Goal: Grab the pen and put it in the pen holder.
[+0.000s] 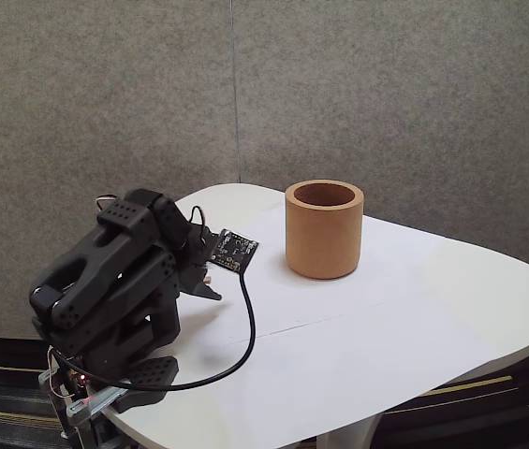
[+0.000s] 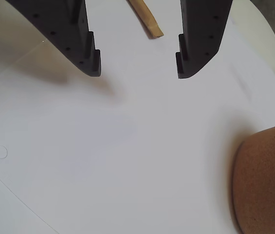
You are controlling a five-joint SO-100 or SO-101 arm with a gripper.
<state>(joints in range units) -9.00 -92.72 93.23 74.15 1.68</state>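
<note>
The white table (image 1: 414, 318) fills the lower frame of the fixed view, the folded arm at its lower left. The pen holder (image 1: 324, 229) stands upright at centre, its dark inside apparently empty; in the wrist view it sits at the lower right (image 2: 266, 183). The gripper (image 2: 138, 68) hangs at the top of the wrist view, jaws apart, empty. The pen (image 2: 146, 17) lies flat between them at the top edge. It looks light, stiff and thin; a mid-shaft pinch seems best.

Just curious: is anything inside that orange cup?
The pen holder shows only a dark brown inner wall near its rim; its bottom is hidden. The pen lies on the table between the open tool fingers.
</note>
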